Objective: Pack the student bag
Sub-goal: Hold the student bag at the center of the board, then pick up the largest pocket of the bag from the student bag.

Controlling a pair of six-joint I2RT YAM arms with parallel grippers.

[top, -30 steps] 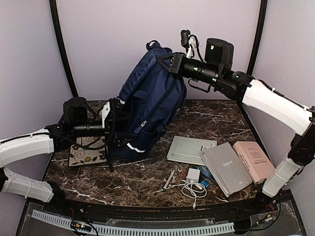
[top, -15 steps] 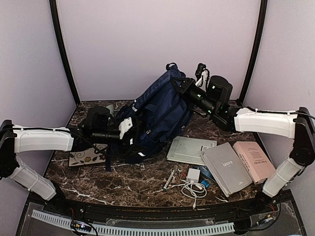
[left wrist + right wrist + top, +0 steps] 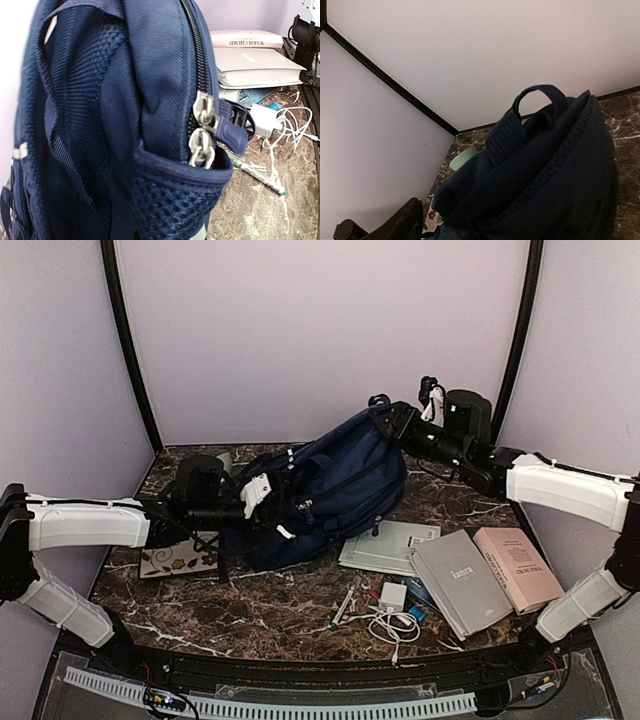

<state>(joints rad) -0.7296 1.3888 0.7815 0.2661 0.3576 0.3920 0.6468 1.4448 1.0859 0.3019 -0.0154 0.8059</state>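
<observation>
The navy backpack (image 3: 340,480) lies slanted across the back half of the table (image 3: 280,612), its top end raised against the right gripper (image 3: 386,420). The left gripper (image 3: 262,500) sits at its lower end. Neither gripper's fingers show clearly, so I cannot tell how far they are open.

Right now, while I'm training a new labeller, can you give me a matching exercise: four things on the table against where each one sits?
Things:
1. student bag
2. pink book
3. white charger
4. floral mat

Places:
A. furthest right on the table
B. furthest left, lying flat
C. back centre, slanted with its top end raised
D. front centre, beside a tangled white cable

Pairs: 1-C, 2-A, 3-D, 4-B
</observation>
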